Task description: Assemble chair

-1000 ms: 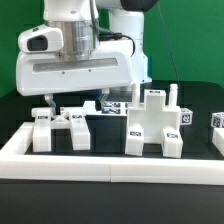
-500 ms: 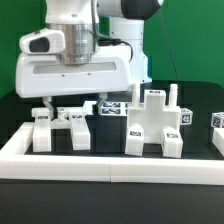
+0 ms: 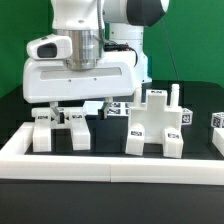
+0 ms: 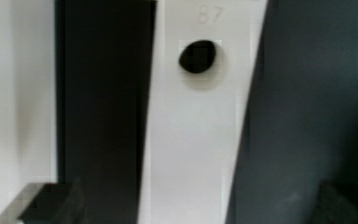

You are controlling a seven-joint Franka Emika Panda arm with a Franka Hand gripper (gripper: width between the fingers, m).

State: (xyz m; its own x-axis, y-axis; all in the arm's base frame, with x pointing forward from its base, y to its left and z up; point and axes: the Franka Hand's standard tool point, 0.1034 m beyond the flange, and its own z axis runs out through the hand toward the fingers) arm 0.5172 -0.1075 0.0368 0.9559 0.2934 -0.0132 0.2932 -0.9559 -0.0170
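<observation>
Loose white chair parts with black-and-white tags stand on the black table. Two upright blocks (image 3: 42, 132) (image 3: 78, 129) stand at the exterior view's left. A bigger cross-shaped piece (image 3: 150, 125) with two pegs on top stands to their right. My gripper (image 3: 72, 108) hangs open just above the two blocks, holding nothing. In the wrist view a long white part (image 4: 202, 120) with a dark oval hole runs between my dark fingertips (image 4: 37, 203). A second white part (image 4: 7, 90) lies beside it.
A long low white border rail (image 3: 110, 166) runs across the front of the table. A small tagged white part (image 3: 217, 121) sits at the exterior view's far right. Tags of the marker board (image 3: 115, 107) show behind the blocks.
The gripper has shifted slightly toward the exterior view's right and a little lower over the two blocks. Its jaws stay open; the bigger piece has shifted slightly right.
</observation>
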